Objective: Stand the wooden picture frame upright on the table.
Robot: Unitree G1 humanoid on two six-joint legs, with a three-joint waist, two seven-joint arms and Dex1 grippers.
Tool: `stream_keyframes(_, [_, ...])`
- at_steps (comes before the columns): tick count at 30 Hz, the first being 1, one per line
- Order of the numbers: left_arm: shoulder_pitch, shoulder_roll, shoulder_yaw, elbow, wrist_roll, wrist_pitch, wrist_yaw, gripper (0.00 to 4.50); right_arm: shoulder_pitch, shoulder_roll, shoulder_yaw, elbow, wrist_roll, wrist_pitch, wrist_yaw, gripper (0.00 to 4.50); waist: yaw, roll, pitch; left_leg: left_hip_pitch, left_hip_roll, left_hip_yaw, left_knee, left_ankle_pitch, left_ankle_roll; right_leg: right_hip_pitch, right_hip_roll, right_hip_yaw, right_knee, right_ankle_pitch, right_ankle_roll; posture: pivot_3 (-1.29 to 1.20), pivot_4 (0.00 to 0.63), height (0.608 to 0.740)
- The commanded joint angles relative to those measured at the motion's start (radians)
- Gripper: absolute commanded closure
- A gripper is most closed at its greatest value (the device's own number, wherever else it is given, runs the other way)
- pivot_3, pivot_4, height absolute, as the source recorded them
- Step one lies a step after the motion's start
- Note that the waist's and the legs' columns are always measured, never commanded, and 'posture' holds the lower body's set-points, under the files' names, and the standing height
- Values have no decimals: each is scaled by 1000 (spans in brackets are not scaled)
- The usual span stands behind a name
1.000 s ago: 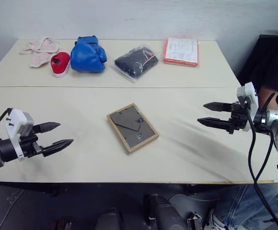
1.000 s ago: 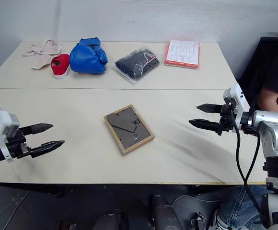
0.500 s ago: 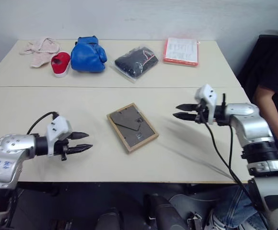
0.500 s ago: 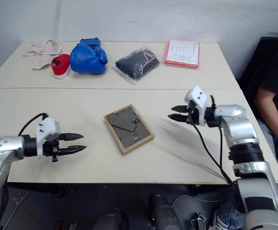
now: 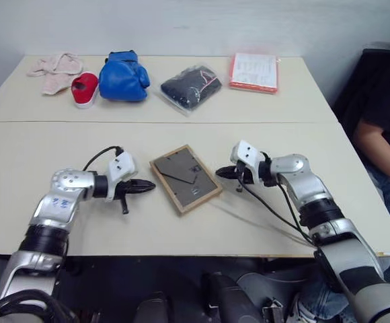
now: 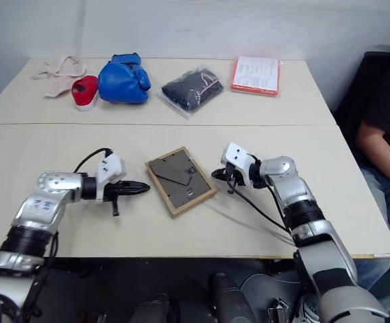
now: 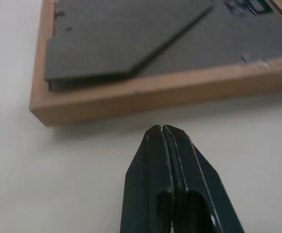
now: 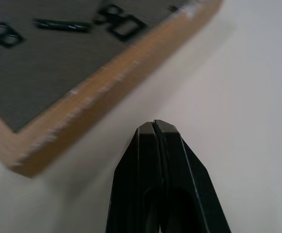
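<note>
The wooden picture frame [image 5: 185, 178] is laid flat, backing up, on the table [image 5: 276, 215], its small printed marks unreadable. It is flanked by the left gripper [image 5: 149, 184] and right gripper [image 5: 220, 173], each pressed together, empty, just short of its edges.

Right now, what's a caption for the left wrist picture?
Shut left pincer just short of the face-down picture frame on the table.

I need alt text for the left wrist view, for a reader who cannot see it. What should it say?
The left tool, its two black fingers pressed shut, points at the light-wood edge of the wooden picture frame, close to it but apart. The frame lies flat on the pale table, dark backing and folded easel stand facing up.
</note>
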Motion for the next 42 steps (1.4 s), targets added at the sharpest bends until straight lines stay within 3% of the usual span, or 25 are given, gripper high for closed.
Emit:
stream_keyframes(1, [-78,-45,17,93,24,-45,54,4470,65,-21,-14,-202,48,82,21,4500,2,0,0,0,0,0,0,0,0,0,0,0,1,0,0,0,150,740])
stream_keyframes(6, [-125,-96,54,144,-10,2,64,4470,153,-51,-25,-393,77,190,11,4500,-1,0,0,0,0,0,2,0,0,0,0,0,1,0,0,0,150,740])
stream_keyframes(10, [-81,-33,36,111,-5,109,-8,4470,166,-83,-31,-406,47,189,-20,4500,-4,0,0,0,0,0,2,0,-1,0,0,1,1,0,0,0,150,740])
stream_keyframes(11, [-73,-11,38,105,-16,177,-27,4294,163,-93,-27,-401,38,176,-22,4500,-5,0,0,1,-1,0,2,0,-1,0,0,1,1,0,0,0,150,740])
stream_keyframes(13, [-73,29,35,104,-37,352,-58,3888,158,-115,-13,-395,14,138,-20,4500,-5,0,0,1,-1,0,2,0,-1,0,0,1,1,0,0,0,150,740])
stream_keyframes(18, [-106,79,40,39,-213,819,-166,2392,147,-142,30,-381,-42,50,-11,4500,-4,-1,0,1,-1,0,2,-2,3,1,1,1,1,0,0,0,150,740])
stream_keyframes(22, [-150,40,56,83,-260,950,-143,1199,138,-132,54,-362,-76,8,-29,4500,1,-1,0,0,-1,-1,3,-1,2,1,0,1,1,0,0,0,150,740])
stream_keyframes(26, [-152,11,-11,78,-255,991,-135,24,127,-114,70,-353,-101,-9,-50,4500,3,-1,-1,0,-1,-1,5,-1,1,1,0,1,1,0,0,0,150,740])
stream_keyframes(29, [-143,-5,-70,46,-254,1008,-138,24,125,-105,75,-356,-105,-10,-49,4500,4,-1,-2,1,-1,-1,5,-1,1,2,0,1,1,0,0,0,150,740])
stream_keyframes(33, [-164,-98,-114,50,-251,1010,-104,24,124,-92,85,-367,-109,-7,-46,4500,12,2,-4,1,-2,-1,5,-1,1,3,-1,0,0,0,0,0,150,740])
stream_keyframes(41, [-215,-198,-61,79,-281,1065,-40,24,127,-82,84,-368,-117,-4,-52,4500,29,2,-5,1,-2,-1,7,-2,3,4,-1,1,0,0,1,0,150,740])
stream_keyframes(42, [-219,-200,-39,86,-286,1064,-31,205,130,-84,83,-369,-116,-5,-52,4500,28,2,-5,1,-2,-1,7,-2,3,4,-1,1,0,0,1,0,150,740])
